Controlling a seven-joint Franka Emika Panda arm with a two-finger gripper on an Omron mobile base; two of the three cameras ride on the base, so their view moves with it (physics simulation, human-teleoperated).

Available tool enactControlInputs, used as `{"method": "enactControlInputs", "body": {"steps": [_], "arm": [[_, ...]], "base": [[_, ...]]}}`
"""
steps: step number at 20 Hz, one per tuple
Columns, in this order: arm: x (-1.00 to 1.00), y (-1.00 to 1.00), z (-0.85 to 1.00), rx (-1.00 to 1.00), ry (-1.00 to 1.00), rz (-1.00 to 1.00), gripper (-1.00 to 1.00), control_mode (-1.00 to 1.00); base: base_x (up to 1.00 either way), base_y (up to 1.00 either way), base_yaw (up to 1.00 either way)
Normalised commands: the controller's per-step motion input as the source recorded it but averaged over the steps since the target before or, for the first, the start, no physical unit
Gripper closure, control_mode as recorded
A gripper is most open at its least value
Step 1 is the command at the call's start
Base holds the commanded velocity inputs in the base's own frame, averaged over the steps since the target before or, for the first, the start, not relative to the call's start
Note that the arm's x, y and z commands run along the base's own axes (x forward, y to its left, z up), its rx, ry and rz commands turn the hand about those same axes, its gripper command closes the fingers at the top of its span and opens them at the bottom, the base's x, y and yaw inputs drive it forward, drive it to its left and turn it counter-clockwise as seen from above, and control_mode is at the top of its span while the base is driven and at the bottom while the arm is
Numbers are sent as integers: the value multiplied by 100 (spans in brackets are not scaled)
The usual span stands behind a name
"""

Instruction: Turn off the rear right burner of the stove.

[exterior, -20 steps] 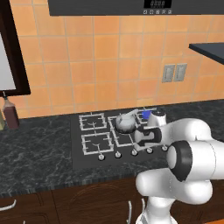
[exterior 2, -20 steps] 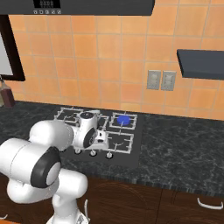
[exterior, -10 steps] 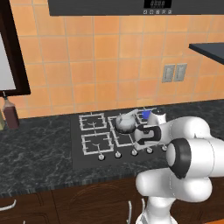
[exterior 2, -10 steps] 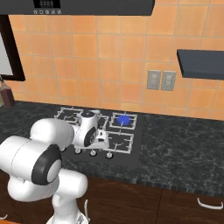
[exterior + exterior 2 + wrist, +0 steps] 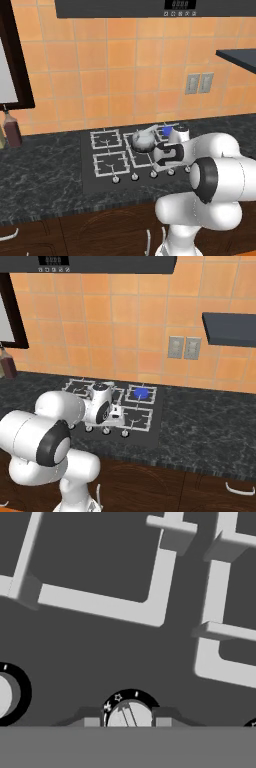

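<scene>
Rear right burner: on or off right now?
On. The rear right burner shows a bright blue flame patch; the other grates on the stove are plain grey.

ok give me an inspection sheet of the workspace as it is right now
surface: dark speckled counter around the stove.
job's things: rear right burner shows a blue flame; silver knob between the fingertips.
clutter: a silver kettle on a middle grate; a dark bottle at far left.
grippers: gripper low over the knob row, a finger on each side of one knob; contact cannot be told.
cables: nothing seen.
surroundings: orange tiled wall, two wall outlets, a dark shelf.
</scene>
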Motion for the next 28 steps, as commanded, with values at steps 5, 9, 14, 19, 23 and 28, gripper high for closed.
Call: {"method": "enactControlInputs", "body": {"steps": [5, 9, 14, 19, 23, 28], "arm": [[0, -4, -2, 0, 4, -8, 100, -100], [-1, -24, -14, 0, 10, -19, 100, -100], [-15, -48, -25, 1, 14, -32, 100, -100], [-35, -75, -30, 7, 14, -47, 100, -100], [-52, -83, -18, 12, 8, -44, 100, -100], [0, 0, 0, 0, 1, 0, 100, -100]], "base": [[0, 0, 0], [0, 0, 0], [0, 0, 0], [0, 0, 0], [0, 0, 0], [0, 0, 0]]}}
